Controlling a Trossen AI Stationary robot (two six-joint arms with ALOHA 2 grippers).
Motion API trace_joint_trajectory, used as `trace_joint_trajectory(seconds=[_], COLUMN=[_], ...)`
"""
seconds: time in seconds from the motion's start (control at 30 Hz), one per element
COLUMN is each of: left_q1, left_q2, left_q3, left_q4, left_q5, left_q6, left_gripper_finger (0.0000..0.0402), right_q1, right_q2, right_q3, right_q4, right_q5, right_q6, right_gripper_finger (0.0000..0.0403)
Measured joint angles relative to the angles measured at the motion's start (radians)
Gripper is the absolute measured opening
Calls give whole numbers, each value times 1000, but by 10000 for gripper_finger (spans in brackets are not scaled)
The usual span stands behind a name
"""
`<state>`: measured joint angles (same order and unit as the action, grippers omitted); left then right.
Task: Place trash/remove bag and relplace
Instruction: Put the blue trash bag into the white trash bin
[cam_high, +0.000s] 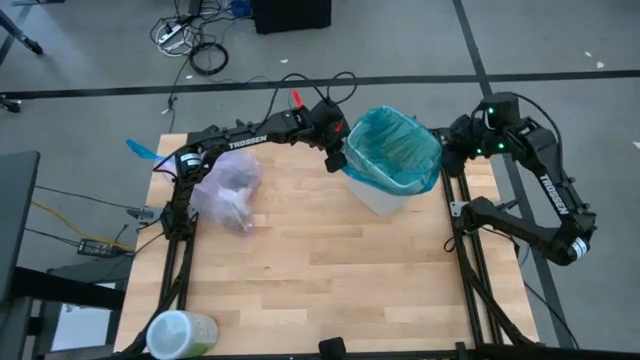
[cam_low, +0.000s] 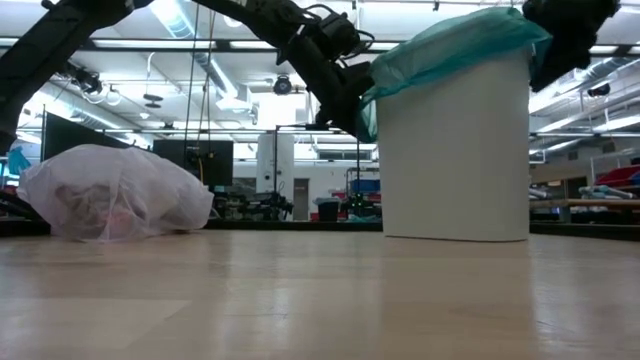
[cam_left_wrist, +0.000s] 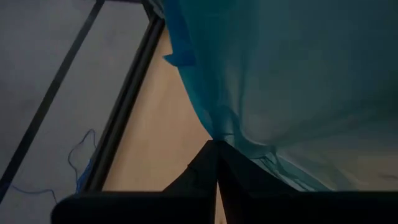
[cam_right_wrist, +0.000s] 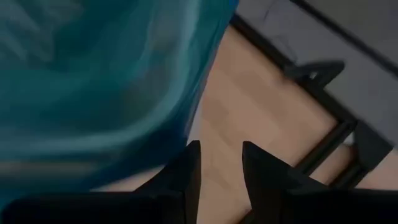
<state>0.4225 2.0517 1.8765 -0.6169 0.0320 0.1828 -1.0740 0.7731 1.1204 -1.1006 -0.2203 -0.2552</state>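
A white bin (cam_high: 378, 195) stands at the table's far right. It is lined with a translucent teal bag (cam_high: 395, 150) whose edge is folded over the rim. My left gripper (cam_high: 336, 157) is at the bin's left side, shut on that teal overhang (cam_low: 372, 95). My right gripper (cam_right_wrist: 219, 152) hovers by the bin's right rim (cam_high: 452, 140). It is open, with only table wood showing between its fingers. The translucent pink-lavender bag (cam_high: 228, 188), with trash inside, lies on its side on the table's left (cam_low: 115, 192). My left gripper pinches the teal bag's hanging edge (cam_left_wrist: 229, 129) between its two shut fingers (cam_left_wrist: 205, 165) at the bin's left rim. The fingers slant down from the table's left. The film is gathered into folds at the fingertips, and the rest stays draped over the bin.
A green-and-white cylinder (cam_high: 180, 335) lies at the table's near left corner. The wooden tabletop (cam_high: 330, 280) between the pink bag, the bin and the near edge is bare. Black frame rails (cam_high: 470, 270) run along both side edges.
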Motion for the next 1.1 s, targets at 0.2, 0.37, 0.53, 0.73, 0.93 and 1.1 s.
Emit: trace_joint_trajectory(seconds=[0.2, 0.37, 0.53, 0.73, 0.93, 1.1], left_q1=[1, 1, 1, -6, -5, -6], left_q2=[-1, -1, -3, -5, -6, -10], left_q3=[-1, -1, 2, 2, 3, 5], left_q4=[-21, -20, -12, 13, 25, 31], left_q5=[3, 4, 6, 14, 123, 160], left_q6=[-3, -8, -11, 4, 102, 127], left_gripper_finger=[17, 16, 16, 16, 29, 69], right_q1=[0, 0, 0, 0, 0, 0], right_q2=[-31, -105, -218, -295, -319, -296], right_q3=[-2, 0, 23, 21, 21, 21], right_q4=[-111, -115, -77, -26, 71, 0], right_q5=[44, 66, 59, -70, -145, -153], right_q6=[26, 63, 156, 233, 269, 220], right_gripper_finger=[121, 119, 112, 97, 98, 112])
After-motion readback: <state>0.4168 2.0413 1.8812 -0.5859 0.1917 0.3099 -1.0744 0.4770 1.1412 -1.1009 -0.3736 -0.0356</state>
